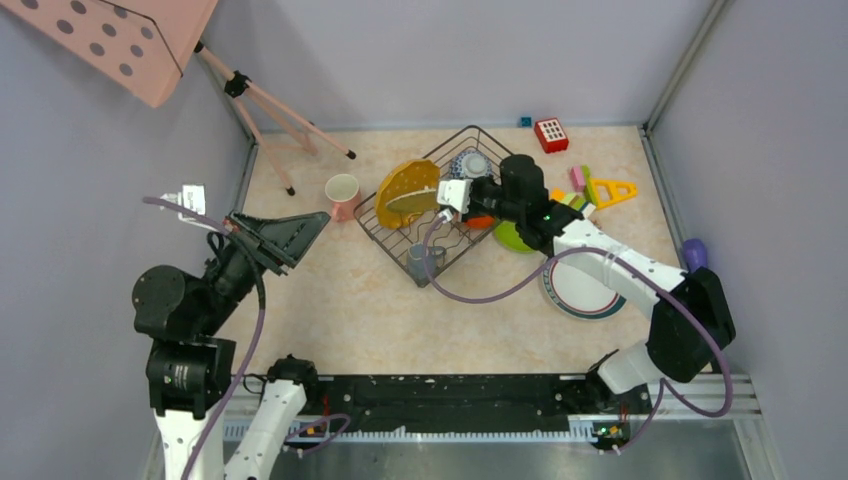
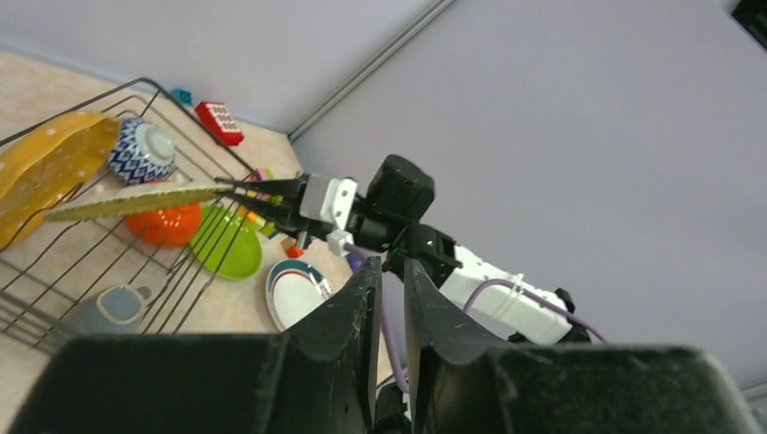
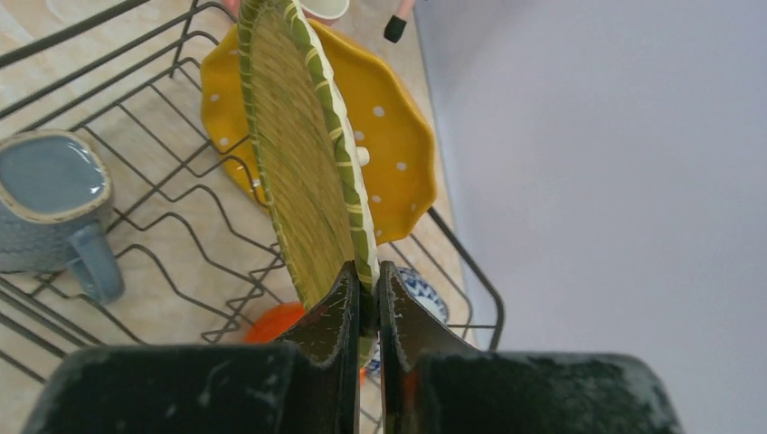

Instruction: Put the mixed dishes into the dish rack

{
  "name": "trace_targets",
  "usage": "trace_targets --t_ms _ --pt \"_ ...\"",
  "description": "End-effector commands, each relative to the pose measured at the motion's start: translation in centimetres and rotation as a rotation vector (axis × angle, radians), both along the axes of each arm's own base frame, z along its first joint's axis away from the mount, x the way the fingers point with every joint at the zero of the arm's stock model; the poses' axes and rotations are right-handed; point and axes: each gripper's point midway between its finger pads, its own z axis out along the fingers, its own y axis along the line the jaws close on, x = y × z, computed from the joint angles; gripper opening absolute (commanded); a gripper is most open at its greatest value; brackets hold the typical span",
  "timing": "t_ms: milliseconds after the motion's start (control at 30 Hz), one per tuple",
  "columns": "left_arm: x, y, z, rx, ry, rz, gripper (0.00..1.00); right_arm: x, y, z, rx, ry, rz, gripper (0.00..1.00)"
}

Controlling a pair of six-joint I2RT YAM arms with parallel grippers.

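Observation:
The dish rack [image 1: 465, 135] stands mid-table, turned like a diamond. In it are a yellow dotted scalloped plate [image 3: 393, 136] on edge, a patterned bowl [image 1: 470, 163], an orange-red bowl and a grey mug [image 3: 50, 194]. My right gripper [image 3: 366, 269] is shut on the rim of a round, yellow-green woven tray [image 3: 303, 163], held on edge over the rack wires beside the dotted plate. The lime green plate [image 1: 512, 238] and white green-rimmed plate [image 1: 580, 290] lie right of the rack. A pink mug [image 1: 343, 193] stands to its left. My left gripper [image 1: 322, 220] hovers at the left, jaws a narrow slit apart, holding nothing.
Toy blocks, among them a red one [image 1: 551, 133] and a yellow triangle [image 1: 612, 190], lie at the back right. A purple cylinder [image 1: 695, 253] sits near the right wall. Tripod legs [image 1: 280, 120] and a pink dotted board [image 1: 130, 40] occupy the back left corner.

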Motion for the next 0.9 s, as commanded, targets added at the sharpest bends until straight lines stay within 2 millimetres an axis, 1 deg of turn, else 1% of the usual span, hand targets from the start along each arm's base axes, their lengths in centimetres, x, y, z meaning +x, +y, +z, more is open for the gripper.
trace_targets --t_ms 0,100,167,267,333,400,433,467,567,633,767,867 --pt "2.7 0.4 -2.9 0.098 0.054 0.046 0.20 1.0 1.0 6.9 0.007 -0.282 0.088 0.00" --pt "4.4 0.7 -5.6 0.173 0.130 0.065 0.17 1.3 0.8 7.4 -0.019 -0.335 0.090 0.00" --pt "5.2 0.4 -7.3 0.200 0.170 0.045 0.17 0.9 0.9 7.6 -0.024 -0.354 0.124 0.00" --pt "5.8 -0.5 -9.5 0.208 0.200 -0.028 0.17 0.9 1.1 6.8 -0.075 -0.382 0.165 0.00" --pt "6.1 -1.0 -10.4 0.211 0.202 -0.064 0.19 1.1 1.4 6.3 -0.101 -0.397 0.189 0.00" --pt "6.6 -1.1 -11.4 0.228 0.205 -0.068 0.20 1.5 1.7 6.2 -0.129 -0.413 0.215 0.00" --pt "6.9 -1.0 -11.9 0.239 0.209 -0.063 0.21 1.5 1.8 5.5 -0.153 -0.389 0.229 0.00" --pt "7.3 -0.9 -12.5 0.248 0.215 -0.055 0.21 1.7 1.9 5.4 -0.166 -0.384 0.240 0.00" --pt "8.3 -0.6 -13.9 0.261 0.233 -0.035 0.19 2.2 2.3 5.3 -0.193 -0.396 0.260 0.00" --pt "8.7 -0.8 -14.7 0.259 0.247 -0.048 0.19 2.5 2.6 4.9 -0.204 -0.396 0.267 0.00" --pt "9.4 -1.2 -15.7 0.261 0.267 -0.073 0.19 2.7 2.7 3.7 -0.241 -0.372 0.288 0.00" --pt "9.9 -0.9 -15.9 0.287 0.256 -0.057 0.19 2.5 2.8 3.2 -0.252 -0.356 0.315 0.00"
